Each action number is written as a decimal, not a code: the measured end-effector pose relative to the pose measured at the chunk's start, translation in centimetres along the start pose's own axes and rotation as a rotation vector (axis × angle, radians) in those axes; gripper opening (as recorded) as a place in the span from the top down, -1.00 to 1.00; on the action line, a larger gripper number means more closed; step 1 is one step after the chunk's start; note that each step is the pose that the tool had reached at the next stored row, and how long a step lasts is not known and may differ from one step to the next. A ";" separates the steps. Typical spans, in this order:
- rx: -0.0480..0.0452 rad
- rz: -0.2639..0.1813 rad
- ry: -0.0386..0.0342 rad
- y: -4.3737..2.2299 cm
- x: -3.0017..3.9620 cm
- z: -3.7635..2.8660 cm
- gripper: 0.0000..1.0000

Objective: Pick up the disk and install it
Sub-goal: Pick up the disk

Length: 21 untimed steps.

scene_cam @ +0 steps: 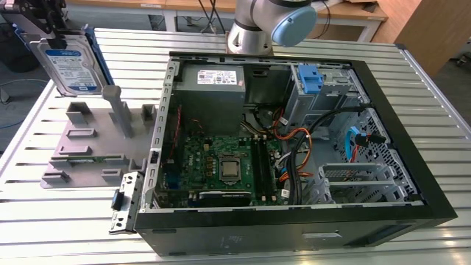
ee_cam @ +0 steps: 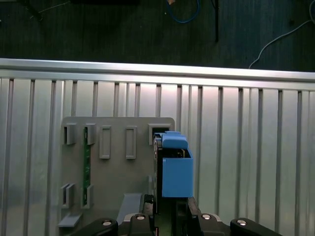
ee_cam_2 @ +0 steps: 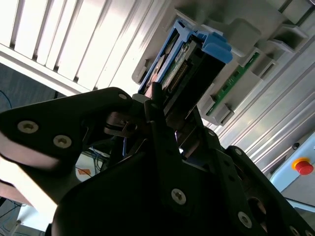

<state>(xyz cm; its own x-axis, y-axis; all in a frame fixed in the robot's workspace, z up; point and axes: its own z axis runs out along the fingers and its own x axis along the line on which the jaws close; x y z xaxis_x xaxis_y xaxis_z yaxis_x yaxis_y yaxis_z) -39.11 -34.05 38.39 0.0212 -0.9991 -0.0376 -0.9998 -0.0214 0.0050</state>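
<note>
The disk (scene_cam: 70, 67) is a silver drive with a white-and-blue label and a blue bracket. It hangs upright at the exterior view's far left, lifted above the grey fixture plate (scene_cam: 77, 144). My gripper (scene_cam: 57, 33) is shut on its upper end. In the second wrist view the black fingers (ee_cam_2: 156, 101) clamp the disk (ee_cam_2: 193, 61), seen edge-on with its connector showing. In the first wrist view the disk's blue bracket (ee_cam: 175, 169) sticks out from my gripper (ee_cam: 170, 210) over the fixture plate (ee_cam: 118, 172).
An open computer case (scene_cam: 412, 165) lies on the slatted aluminium table (scene_cam: 52, 232), with motherboard (scene_cam: 220, 165), grey power supply (scene_cam: 213, 83), cables and a drive cage with a blue latch (scene_cam: 312, 78). A green circuit strip (scene_cam: 83, 160) sits in the fixture. The arm's base (scene_cam: 254, 27) stands behind the case.
</note>
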 end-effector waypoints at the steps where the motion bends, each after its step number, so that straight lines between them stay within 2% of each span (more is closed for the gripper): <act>1: 0.0001 0.000 -0.0001 0.00 -0.01 -0.06 0.30; 14: 0.0001 0.000 -0.0001 0.00 -0.09 -0.84 0.30; 21: 0.0002 0.000 -0.0001 0.00 -0.24 -0.93 0.30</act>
<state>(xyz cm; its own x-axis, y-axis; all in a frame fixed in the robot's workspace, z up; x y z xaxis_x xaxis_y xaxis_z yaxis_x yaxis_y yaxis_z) -39.11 -33.84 39.34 0.0212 -0.9991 -0.0377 -0.9998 -0.0214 0.0048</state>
